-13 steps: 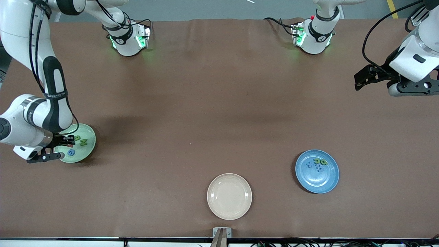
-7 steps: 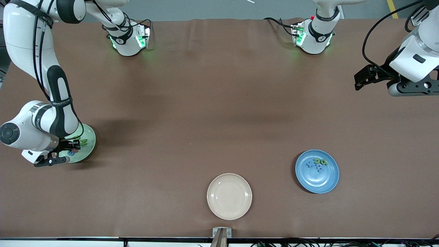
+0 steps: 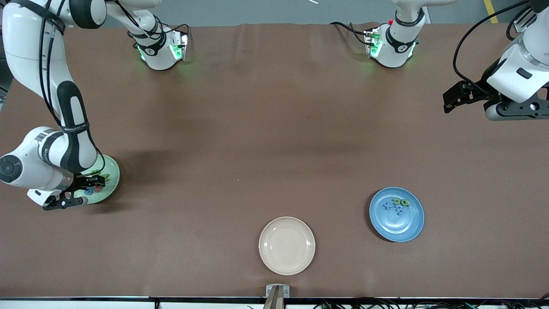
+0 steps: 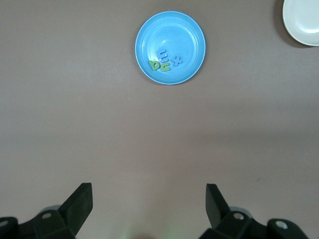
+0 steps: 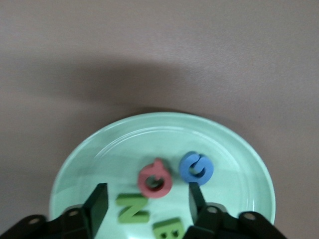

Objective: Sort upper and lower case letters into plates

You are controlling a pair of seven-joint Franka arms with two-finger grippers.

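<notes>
Now, right claw released over pale green plate — left claw released, waiting high.

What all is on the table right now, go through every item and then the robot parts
Green plate: one, pale green, toward the right arm's end of the table.
Letters in the green plate: four; red, blue, two green.
Blue plate: one, medium blue, toward the left arm's end.
Letters in the blue plate: four, two blue and two green, clustered together.
Cream plate: one, cream-white, nothing in it, nearest the front camera.
Table: one, brown surface.
Right claw: open, low over the green plate, the red letter lying between its fingers.
Left claw: open, waiting above bare table.
</notes>
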